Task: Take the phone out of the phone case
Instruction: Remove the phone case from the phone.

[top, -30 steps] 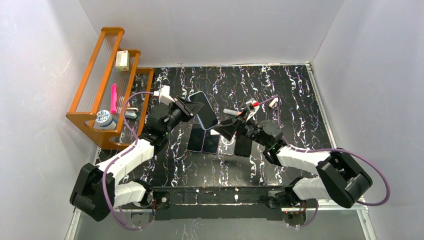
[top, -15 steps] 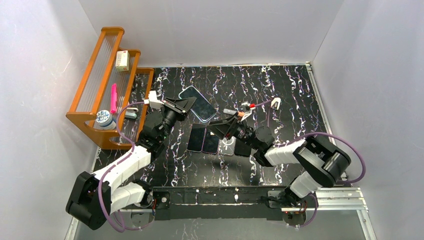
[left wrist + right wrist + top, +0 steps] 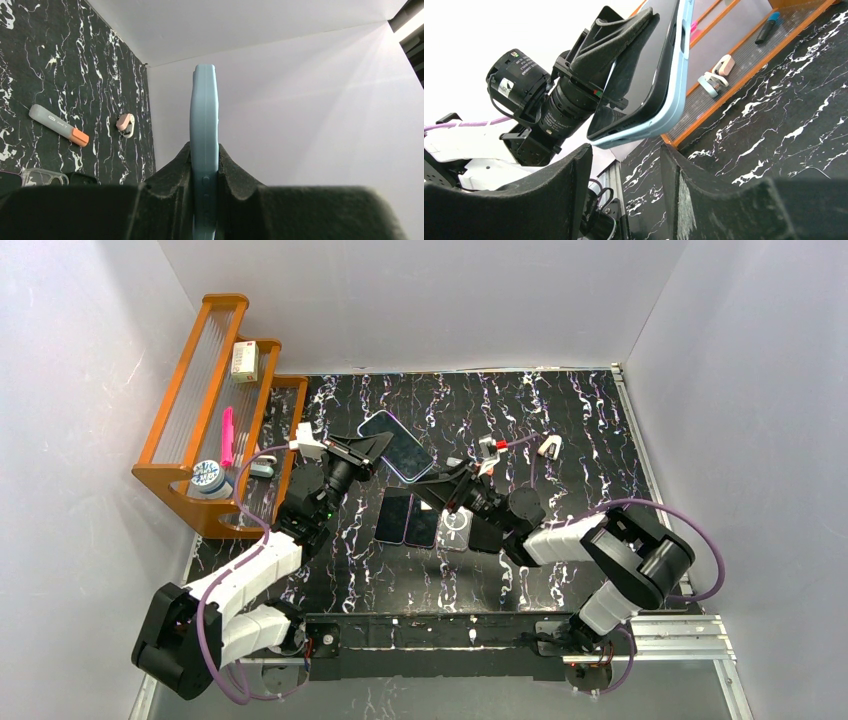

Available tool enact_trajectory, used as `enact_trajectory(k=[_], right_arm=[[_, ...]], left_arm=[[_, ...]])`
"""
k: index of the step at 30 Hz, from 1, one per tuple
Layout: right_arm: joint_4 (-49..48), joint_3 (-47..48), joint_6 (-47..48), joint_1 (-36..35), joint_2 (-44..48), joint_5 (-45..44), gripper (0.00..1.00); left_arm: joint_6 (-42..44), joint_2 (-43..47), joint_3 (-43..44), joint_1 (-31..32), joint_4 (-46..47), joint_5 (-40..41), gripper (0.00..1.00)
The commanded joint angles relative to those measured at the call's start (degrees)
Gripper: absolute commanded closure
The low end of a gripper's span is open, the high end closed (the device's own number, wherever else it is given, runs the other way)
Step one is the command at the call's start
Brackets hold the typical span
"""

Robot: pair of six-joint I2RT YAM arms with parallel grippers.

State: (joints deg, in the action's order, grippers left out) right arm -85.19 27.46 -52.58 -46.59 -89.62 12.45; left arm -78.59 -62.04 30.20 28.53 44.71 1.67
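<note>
Left gripper (image 3: 204, 159) is clamped on the phone (image 3: 639, 75) in its blue case (image 3: 671, 107), aloft; right gripper (image 3: 624, 165) hovers empty, jaws parted, beside its corner; prying hard may twist it loose

Matt plastic phone case (image 3: 675, 97); glossy phone (image 3: 644, 92); wood rack (image 3: 166, 478); glossy marbled table (image 3: 590, 430).

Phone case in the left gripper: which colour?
Light blue phone case; best in the left wrist view.
</note>
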Motion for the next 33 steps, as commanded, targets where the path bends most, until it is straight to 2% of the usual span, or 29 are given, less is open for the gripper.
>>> enact_trajectory(k=[1,12,23,33], right_arm=[[-9.7,2.8,0.5,-0.3,-1.3,0.7,0.42],[-14.3,2.4,-1.0,-0.3,-3.0,-0.7,0.49],[-17.2,2.5,-1.4,-0.3,-2.4,2.6,0.41],[-19.1,2.7,-1.5,-0.3,-2.3,4.3,0.41]], left_arm=[[-1.3,1.6,-0.1,0.2,5.5,0.0,1.0],[-0.7,1.5,-0.2,0.2,5.8,-1.7,1.0],[0.0,1.9,-0.8,0.2,5.8,-1.4,1.0],[-0.3,1.9,-1.5,0.2,5.8,-1.4,1.0]])
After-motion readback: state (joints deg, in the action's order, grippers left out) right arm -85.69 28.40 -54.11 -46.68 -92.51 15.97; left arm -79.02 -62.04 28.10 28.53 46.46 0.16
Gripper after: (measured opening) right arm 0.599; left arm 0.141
